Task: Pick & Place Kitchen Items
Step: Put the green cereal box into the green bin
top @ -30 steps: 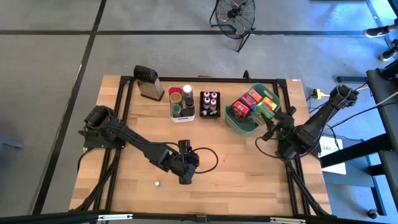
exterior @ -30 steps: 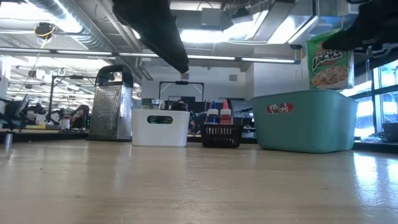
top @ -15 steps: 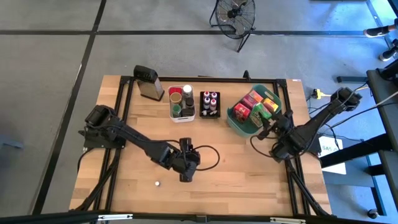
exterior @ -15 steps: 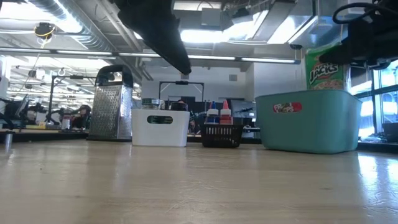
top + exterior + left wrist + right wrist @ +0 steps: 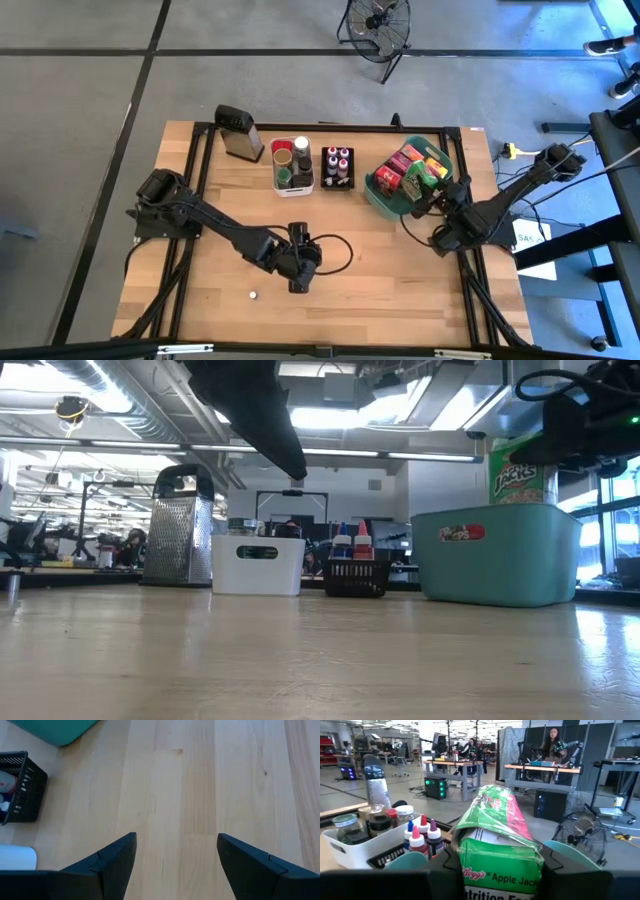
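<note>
The right pincer (image 5: 428,198) was closed on a green packet (image 5: 495,845), a small cereal box, and held it upright over the near edge of the teal basket (image 5: 383,197) at the right rear of the counter (image 5: 380,280). In the low view the packet (image 5: 517,472) showed above the basket's rim (image 5: 495,512), so the step in hand looked like the placing of this item into the basket, with the release not yet made.

The next move would call for the packet to go down into a free gap among the red, orange and yellow boxes (image 5: 410,165) already packed there, and only then for the jaws to part. Those boxes crowded the basket, so the packet might catch on one or tip against the rim.

Beside the basket stood a black tray (image 5: 338,167) of little capped bottles (image 5: 420,837), then a white bin (image 5: 294,166) with jars (image 5: 345,827), and at the far end a metal grater (image 5: 239,133); all sat clear of the right arm's path.

The left pincer (image 5: 176,865) hung over bare wood near the counter's middle, fingers spread wide and holding nothing. A small pale object (image 5: 253,295) lay on the counter near it; what it was could not be told.
</note>
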Available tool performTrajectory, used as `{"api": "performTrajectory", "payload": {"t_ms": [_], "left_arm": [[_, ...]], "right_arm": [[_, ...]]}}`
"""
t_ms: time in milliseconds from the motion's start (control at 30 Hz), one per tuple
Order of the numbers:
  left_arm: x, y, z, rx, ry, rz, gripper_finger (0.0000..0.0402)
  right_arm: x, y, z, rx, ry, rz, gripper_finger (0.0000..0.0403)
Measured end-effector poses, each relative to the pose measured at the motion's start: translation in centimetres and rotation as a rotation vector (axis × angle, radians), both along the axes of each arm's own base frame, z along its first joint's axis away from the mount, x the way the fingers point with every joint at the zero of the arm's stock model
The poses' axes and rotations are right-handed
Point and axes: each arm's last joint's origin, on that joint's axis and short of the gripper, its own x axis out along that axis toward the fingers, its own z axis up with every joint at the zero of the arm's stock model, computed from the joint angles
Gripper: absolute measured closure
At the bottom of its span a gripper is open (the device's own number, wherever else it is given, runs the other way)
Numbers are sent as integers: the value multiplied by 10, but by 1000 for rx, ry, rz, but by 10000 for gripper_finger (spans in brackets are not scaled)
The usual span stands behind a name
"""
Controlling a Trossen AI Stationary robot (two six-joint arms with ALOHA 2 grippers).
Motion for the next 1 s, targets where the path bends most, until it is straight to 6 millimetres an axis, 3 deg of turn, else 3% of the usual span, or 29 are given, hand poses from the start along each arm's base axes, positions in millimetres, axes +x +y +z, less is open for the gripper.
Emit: {"api": "performTrajectory", "payload": {"t_ms": [367,1000], "left_arm": [[0,0,0,-1,0,0,130],[-2,-5,0,1,1,-14,129]], "right_arm": [[2,0,-1,-14,49,-7,267],[6,3,-3,-6,168,-1,184]]}}
